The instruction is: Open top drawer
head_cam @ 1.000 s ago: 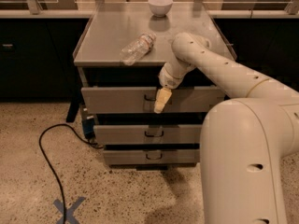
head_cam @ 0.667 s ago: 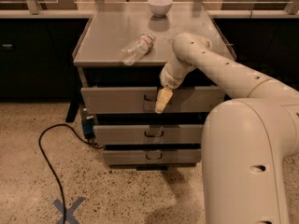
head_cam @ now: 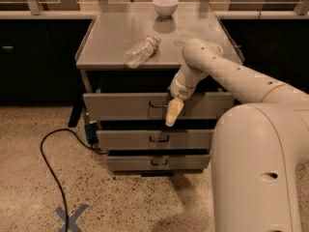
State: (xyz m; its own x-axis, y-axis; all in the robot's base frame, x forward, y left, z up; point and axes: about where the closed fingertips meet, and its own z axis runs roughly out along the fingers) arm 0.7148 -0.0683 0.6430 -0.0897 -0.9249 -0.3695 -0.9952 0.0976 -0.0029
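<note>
Where the speckled floor [head_cam: 145, 202] lies nearest, a blue tape cross [head_cam: 70, 217] and a black cable [head_cam: 48, 154] rest on it. Beyond, the top drawer [head_cam: 120, 106] sits directly under the grey work surface [head_cam: 111, 37]. The gripper [head_cam: 173, 114] hangs against the drawer front, just right of the handle [head_cam: 158, 104]; its opening cannot be determined. Farther back are a plastic bottle [head_cam: 141, 50] lying flat, a white bowl [head_cam: 165, 6] and dark wall cabinets [head_cam: 34, 57].

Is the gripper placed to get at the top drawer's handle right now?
Probably yes. The gripper hangs in front of the top drawer, close beside its handle, and nothing shows between the two.
</note>
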